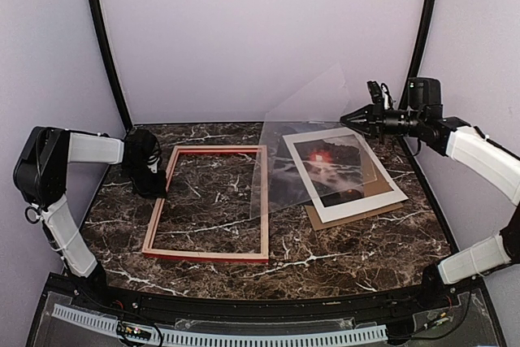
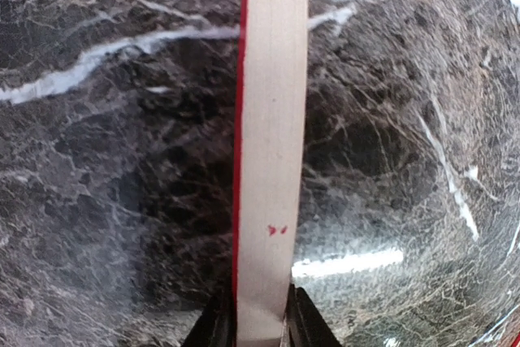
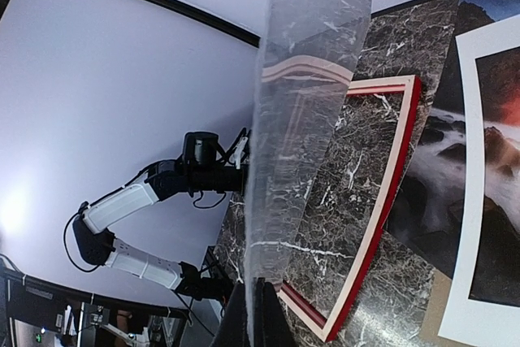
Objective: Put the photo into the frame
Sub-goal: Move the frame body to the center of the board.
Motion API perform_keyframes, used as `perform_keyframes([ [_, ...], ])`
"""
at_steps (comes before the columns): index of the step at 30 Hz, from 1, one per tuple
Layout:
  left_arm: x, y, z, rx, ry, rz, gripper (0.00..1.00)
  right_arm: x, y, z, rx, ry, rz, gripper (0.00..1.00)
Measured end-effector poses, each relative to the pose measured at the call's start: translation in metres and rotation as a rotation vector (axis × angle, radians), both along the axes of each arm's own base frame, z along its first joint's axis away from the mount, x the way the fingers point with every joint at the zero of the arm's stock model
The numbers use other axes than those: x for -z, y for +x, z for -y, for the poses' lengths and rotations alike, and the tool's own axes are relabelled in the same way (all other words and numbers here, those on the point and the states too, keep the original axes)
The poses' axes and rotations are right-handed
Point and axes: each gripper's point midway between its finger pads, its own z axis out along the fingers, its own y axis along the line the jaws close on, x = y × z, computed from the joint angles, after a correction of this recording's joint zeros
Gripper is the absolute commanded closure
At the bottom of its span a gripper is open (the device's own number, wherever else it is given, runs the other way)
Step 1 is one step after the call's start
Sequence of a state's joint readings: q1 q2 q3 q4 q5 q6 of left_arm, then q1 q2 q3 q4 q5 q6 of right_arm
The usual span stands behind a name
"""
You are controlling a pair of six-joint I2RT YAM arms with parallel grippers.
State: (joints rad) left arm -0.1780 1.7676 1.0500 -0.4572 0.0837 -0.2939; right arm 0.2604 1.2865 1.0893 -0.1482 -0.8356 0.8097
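On desk (image 1: 349, 253), left of centre, frame (image 1: 207, 255) lies flat, pale wood back up; marble shows through its opening. Left fingers (image 2: 215, 329) closed on frame's left rail, about midway along. Photo (image 1: 280, 180) lies flat just right of frame, partly under white mat board (image 1: 382, 188); brown backing board (image 1: 325, 219) shows at mat's near edge. Right fingers (image 1: 355, 118) clamp right edge of clear sheet (image 1: 309, 144), tilted up over photo, lower edge by frame's right rail.

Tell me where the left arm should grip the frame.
The left rail, from above: the frame lies flat, back up, and that narrow rail fits between the fingers, one outside, one inside the opening. The left gripper grips it there.
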Motion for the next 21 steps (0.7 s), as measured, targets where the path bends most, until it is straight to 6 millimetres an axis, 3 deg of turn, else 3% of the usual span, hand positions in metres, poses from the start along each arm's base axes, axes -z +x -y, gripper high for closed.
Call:
perform_keyframes([
  [9,0.001,-0.026,0.031,0.035,0.033,0.010,0.77,0.024,0.000,0.002,0.016,-0.016,-0.041,1.00],
  [15,0.001,-0.047,0.051,0.038,0.007,0.004,0.75,0.026,0.000,0.000,0.021,-0.021,-0.041,1.00],
  [21,0.001,-0.062,0.069,0.050,-0.056,-0.015,0.66,0.027,-0.005,-0.010,0.004,-0.029,-0.033,1.00],
])
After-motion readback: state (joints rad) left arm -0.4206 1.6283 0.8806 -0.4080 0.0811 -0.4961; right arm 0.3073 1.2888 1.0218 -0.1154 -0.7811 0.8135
